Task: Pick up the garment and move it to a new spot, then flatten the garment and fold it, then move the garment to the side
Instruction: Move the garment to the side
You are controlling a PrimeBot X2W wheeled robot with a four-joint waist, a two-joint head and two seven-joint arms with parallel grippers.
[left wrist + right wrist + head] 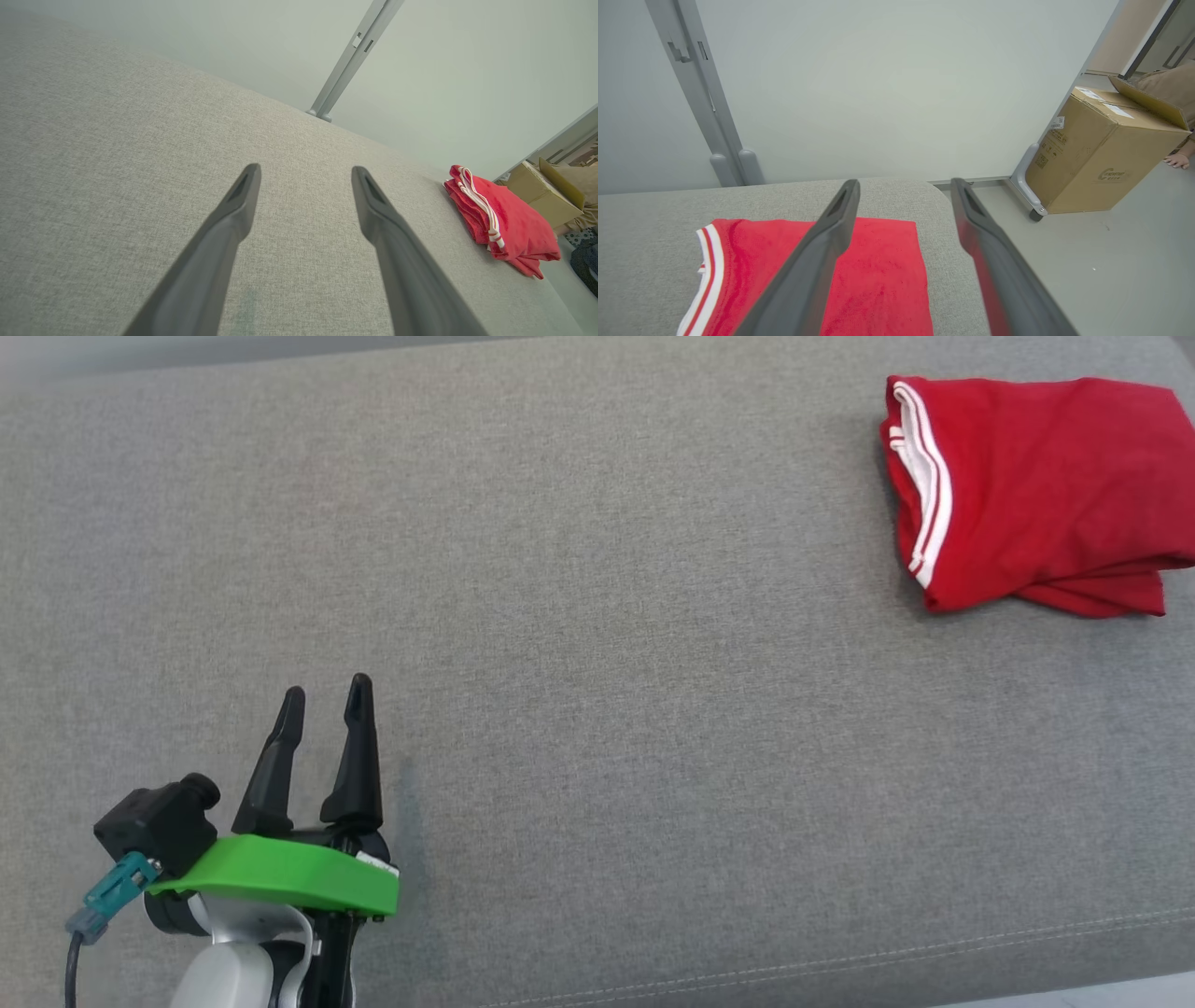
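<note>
The folded red garment lies on the grey upholstered surface, at the 2 o'clock position of the head view and close to the far right edge of the cushion. White stripes run along the garment's left border, and a loose fold of cloth projects from under its lower right corner. The left gripper sits at 7 o'clock in the same view, well apart from the garment, with both dark fingers pointing toward 12 o'clock. In the left wrist view the left gripper is released: its jaws stand spread over bare fabric with nothing between them, and the garment appears at 4 o'clock. In the right wrist view the right gripper is likewise released, fingers spread and grasping nothing; the garment lies beneath them at 6 to 7 o'clock. Contact between finger and cloth can be ruled out. A cardboard box stands on the floor at 2 o'clock.
</note>
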